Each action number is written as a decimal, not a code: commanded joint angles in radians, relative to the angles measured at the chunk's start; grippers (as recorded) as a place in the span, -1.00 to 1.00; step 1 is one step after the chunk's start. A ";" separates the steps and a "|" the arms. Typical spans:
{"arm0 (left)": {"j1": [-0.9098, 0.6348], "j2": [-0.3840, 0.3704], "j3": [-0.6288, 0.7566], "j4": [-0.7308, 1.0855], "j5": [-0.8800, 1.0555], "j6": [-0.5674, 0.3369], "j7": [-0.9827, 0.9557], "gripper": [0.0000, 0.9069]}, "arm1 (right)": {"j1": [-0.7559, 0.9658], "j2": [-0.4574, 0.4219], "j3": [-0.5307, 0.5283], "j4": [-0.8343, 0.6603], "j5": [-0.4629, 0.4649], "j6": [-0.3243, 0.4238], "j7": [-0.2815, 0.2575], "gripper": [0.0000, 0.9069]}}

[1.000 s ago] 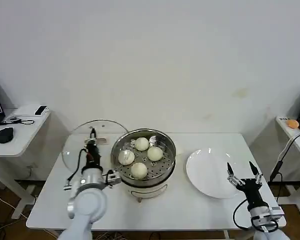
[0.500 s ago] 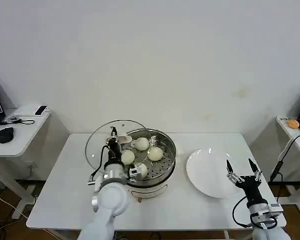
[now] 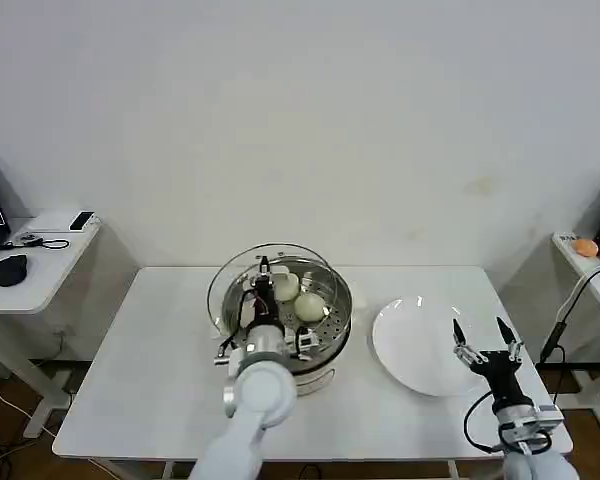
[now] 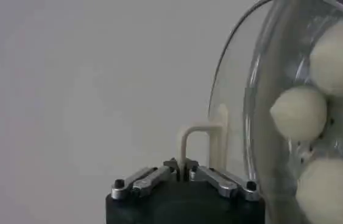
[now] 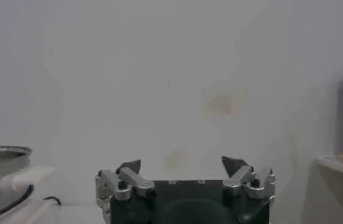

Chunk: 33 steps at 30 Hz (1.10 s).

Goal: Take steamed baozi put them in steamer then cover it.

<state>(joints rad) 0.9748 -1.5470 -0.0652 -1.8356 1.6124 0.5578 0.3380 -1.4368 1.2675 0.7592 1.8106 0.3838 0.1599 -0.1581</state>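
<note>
**Lid held over the steamer, buns inside**

The left pincer sat mid-frame in the head view, clenched on the lid's cream bar handle. The glass lid hung over the left part of the steamer, its rim overlapping the pot's, so it wasn't seated square on it. In the left wrist view the pincer's fingers were pinched together at the handle, with the lid standing beside the pot's steel wall.

The buns were in the steamer on the perforated tray. Two showed plainly in the head view, and more were partly behind the arm and the glass; the wrist view caught three of them.

The steamer stood at the middle of the white desk. A white plate lay just to its right.

The right pincer waited at lower right, fingers spread, holding nothing, just at the plate's near right edge. The right wrist view showed it released too.
</note>
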 commanded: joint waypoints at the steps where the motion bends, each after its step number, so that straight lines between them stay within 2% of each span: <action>1: -0.020 -0.052 0.049 0.055 0.046 0.007 0.007 -1.00 | 0.021 -0.003 -0.003 -0.038 0.002 0.004 -0.003 1.00; 12: -0.026 -0.028 0.067 0.104 0.066 -0.014 -0.011 -1.00 | 0.039 -0.017 0.002 -0.067 0.010 0.006 -0.005 1.00; 33: 0.003 0.003 0.056 0.090 0.064 -0.041 -0.008 -1.00 | 0.035 -0.008 -0.010 -0.058 0.007 0.007 -0.007 1.00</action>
<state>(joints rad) 0.9782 -1.5534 -0.0102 -1.7453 1.6765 0.5208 0.3308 -1.4019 1.2576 0.7518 1.7488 0.3913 0.1669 -0.1656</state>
